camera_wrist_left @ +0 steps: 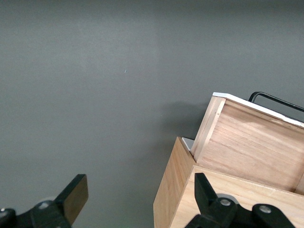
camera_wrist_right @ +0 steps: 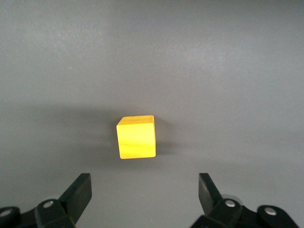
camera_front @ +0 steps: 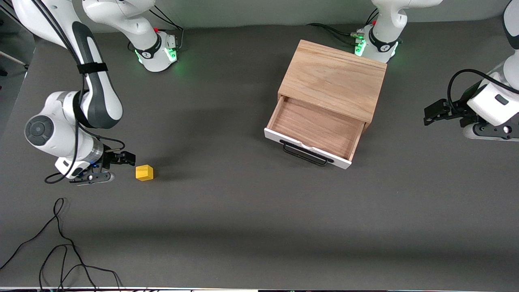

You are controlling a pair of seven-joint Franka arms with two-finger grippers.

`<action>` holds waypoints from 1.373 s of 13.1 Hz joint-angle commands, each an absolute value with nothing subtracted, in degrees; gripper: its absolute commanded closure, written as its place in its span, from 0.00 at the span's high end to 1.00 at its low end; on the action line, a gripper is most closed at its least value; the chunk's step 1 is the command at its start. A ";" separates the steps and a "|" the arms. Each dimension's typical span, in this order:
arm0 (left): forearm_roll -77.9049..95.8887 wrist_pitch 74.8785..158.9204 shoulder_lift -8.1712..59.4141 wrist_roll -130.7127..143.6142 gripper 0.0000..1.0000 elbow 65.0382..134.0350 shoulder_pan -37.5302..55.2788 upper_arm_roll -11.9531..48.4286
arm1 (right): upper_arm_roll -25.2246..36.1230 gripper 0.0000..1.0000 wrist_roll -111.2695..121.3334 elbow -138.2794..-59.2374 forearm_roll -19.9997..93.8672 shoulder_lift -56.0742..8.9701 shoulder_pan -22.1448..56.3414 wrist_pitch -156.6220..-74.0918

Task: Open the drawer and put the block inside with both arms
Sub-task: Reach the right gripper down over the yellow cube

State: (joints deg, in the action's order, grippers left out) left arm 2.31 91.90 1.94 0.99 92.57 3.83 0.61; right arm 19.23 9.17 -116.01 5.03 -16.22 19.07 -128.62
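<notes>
Your right gripper (camera_front: pixel 117 166), jaws spread, sits well above the block (camera_front: pixel 144 172) near the right arm's end, so a skewed approach could shove it away, while farther off the drawer (camera_front: pixel 314 129) stands open, your left gripper (camera_front: pixel 432 115) waiting spread-open.

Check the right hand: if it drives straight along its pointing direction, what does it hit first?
Probably the small yellow cube. In the right wrist view it sits centred ahead of the open right hand, on the grey table, nothing between them. Exact gap is unclear.
</notes>
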 commanded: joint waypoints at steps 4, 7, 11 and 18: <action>1.67 91.76 1.67 0.09 1.00 92.64 3.16 1.32 | 19.16 1.00 12.83 -120.59 6.85 -22.22 19.34 -141.76; 1.76 91.84 1.67 0.09 1.00 92.64 3.08 1.32 | 18.20 1.00 13.01 -120.50 9.58 -23.64 19.77 -142.38; 1.76 92.02 1.67 0.09 1.00 92.64 3.08 1.32 | 17.84 1.00 12.92 -120.50 9.58 -24.52 19.95 -143.52; 1.67 91.93 1.67 -0.70 1.00 92.72 2.99 1.05 | 16.96 1.00 12.92 -120.15 11.16 -27.50 19.95 -146.16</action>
